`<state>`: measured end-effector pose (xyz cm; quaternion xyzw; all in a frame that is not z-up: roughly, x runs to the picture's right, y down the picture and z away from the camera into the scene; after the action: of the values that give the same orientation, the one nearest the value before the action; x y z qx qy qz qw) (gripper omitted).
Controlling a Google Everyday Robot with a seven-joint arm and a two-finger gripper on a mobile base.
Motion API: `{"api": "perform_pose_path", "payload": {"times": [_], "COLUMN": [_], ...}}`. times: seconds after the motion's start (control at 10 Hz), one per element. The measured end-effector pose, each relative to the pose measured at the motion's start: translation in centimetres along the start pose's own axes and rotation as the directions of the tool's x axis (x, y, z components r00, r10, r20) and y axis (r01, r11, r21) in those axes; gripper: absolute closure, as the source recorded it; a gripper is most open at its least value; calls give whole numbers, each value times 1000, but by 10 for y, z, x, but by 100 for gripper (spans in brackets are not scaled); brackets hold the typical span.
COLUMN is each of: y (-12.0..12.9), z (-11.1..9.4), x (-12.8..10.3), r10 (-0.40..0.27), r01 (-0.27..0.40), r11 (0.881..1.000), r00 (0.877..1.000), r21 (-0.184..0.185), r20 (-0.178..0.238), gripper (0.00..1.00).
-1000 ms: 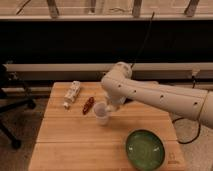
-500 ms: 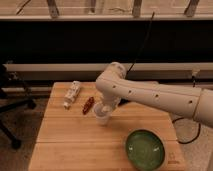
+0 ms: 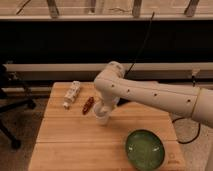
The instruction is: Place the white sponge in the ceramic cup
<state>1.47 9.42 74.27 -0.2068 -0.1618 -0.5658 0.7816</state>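
Note:
The ceramic cup (image 3: pixel 101 119) is small and white and stands upright near the middle of the wooden table (image 3: pixel 65 145). My gripper (image 3: pixel 103 108) points down right above the cup's mouth, at the end of the white arm (image 3: pixel 150 97) that reaches in from the right. The arm's wrist covers most of the gripper and the cup's rim. The white sponge does not show; it is hidden or out of view.
A long white lumpy segmented object (image 3: pixel 71 94) lies at the table's back left. A small red-brown item (image 3: pixel 88 104) lies just left of the cup. A wide green bowl (image 3: pixel 145 149) sits at the front right. An office chair (image 3: pixel 10 100) stands left of the table.
The arm's elbow has swung a little to the left. The gripper stays over the cup, which has not moved.

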Motion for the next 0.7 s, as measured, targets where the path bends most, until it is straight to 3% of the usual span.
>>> {"api": "perform_pose_path", "payload": {"times": [0.2, 0.4, 0.7], "y": [-23, -26, -31], "z": [1, 2, 0], "x": [-9, -10, -8], "r10": [-51, -78, -91], "r01": [51, 78, 90], "r11": [999, 997, 996], "r00": [998, 996, 995], "r21": [15, 16, 29], "r20": [21, 30, 32], "gripper": [59, 38, 20]}}
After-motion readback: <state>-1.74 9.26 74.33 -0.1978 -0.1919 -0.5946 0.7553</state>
